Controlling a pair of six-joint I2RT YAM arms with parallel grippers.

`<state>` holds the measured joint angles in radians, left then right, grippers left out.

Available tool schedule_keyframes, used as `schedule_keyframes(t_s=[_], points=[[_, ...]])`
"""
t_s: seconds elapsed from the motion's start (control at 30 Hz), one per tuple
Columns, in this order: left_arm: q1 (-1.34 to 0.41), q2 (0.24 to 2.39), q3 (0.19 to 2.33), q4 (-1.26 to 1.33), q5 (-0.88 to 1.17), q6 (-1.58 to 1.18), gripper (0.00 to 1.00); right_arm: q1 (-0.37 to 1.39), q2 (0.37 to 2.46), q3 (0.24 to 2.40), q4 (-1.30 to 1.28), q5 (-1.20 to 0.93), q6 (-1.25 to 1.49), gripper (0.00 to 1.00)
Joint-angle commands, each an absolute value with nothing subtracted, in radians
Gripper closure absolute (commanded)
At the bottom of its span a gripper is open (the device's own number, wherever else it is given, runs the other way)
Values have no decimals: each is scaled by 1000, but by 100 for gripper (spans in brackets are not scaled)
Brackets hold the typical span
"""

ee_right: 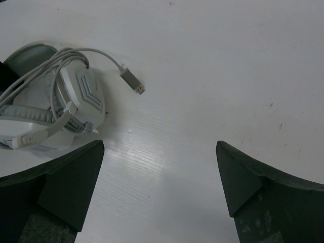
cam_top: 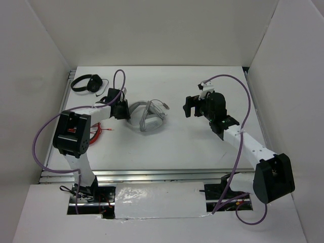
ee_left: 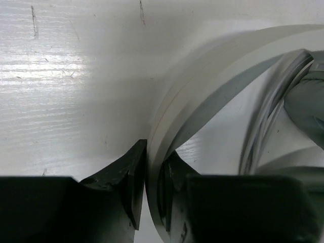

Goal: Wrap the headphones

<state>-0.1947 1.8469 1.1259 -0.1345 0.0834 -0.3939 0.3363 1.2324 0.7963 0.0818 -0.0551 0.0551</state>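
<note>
Your left end effector (ee_left: 152,200) was clamped on the headband (ee_left: 202,86) of the headphones (cam_top: 148,117), lying left of centre on the tabletop (cam_top: 202,152), long axis left to right. The plug (ee_right: 132,81) pointed toward your right end effector (cam_top: 188,106), jaws apart, near but clear. Counted: these headphones, one black pair (cam_top: 87,83), one red pair.

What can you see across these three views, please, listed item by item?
grey headphones: one, light grey and white, middle of the table, cable draped over them
plug: one, metal, on the table beside an earcup
black headphones: one, black, far left corner
red headphones: one, red, left side by the left arm
table: one, white
left gripper: one, black, shut on the grey headphones' headband
right gripper: one, black, open, right of the grey headphones
</note>
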Motion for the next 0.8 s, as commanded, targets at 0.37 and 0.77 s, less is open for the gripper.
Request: schedule_keyframes(t_s=[0.37,0.77], points=[[-190,1793,1186,-155,81,-425,29,354,1141,775,110,-31,68,0],[-186,1568,1224,-238,8,-429,1,342,1025,804,9,112,230,0]])
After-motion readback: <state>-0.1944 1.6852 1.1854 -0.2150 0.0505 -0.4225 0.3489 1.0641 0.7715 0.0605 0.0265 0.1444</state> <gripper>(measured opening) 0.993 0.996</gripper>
